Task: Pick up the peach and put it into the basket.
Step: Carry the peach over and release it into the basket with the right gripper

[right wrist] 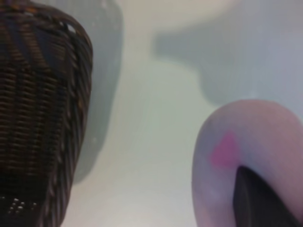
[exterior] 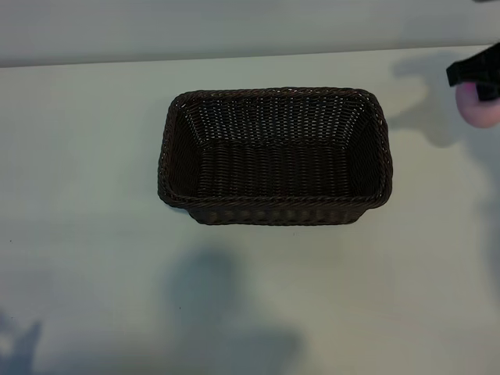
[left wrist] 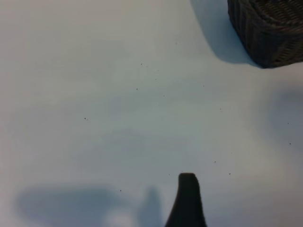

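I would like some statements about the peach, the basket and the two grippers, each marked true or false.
1. The basket holds nothing. True.
2. The peach lies inside the basket. False: it is outside, to the right of the basket at the edge of the exterior view.
3. The right gripper is shut on the peach. True.
4. The basket stands tipped on its side. False: it stands upright on the table, its opening facing up.
5. The left gripper holds the basket rim. False: it is open over bare table, apart from the basket.
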